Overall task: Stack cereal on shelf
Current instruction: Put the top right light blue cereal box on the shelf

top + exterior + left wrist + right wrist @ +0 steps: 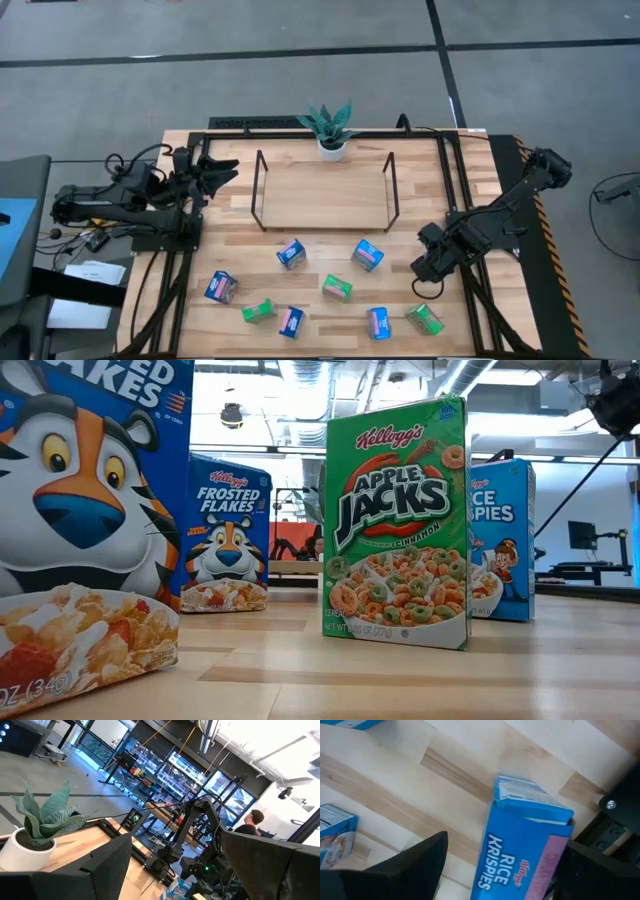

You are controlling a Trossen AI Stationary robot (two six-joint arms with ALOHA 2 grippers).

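Dark fingers (pixel 415 865) of the right gripper (pixel 428 268) stand spread on either side of a blue Rice Krispies box (pixel 525 850), not yet pinching it. Its long axis runs straight out between them, top flap farthest. Other boxes lie scattered in front of the bare shelf (pixel 325 195). Far off, the left gripper (pixel 222 172) waits spread beside the shelf.
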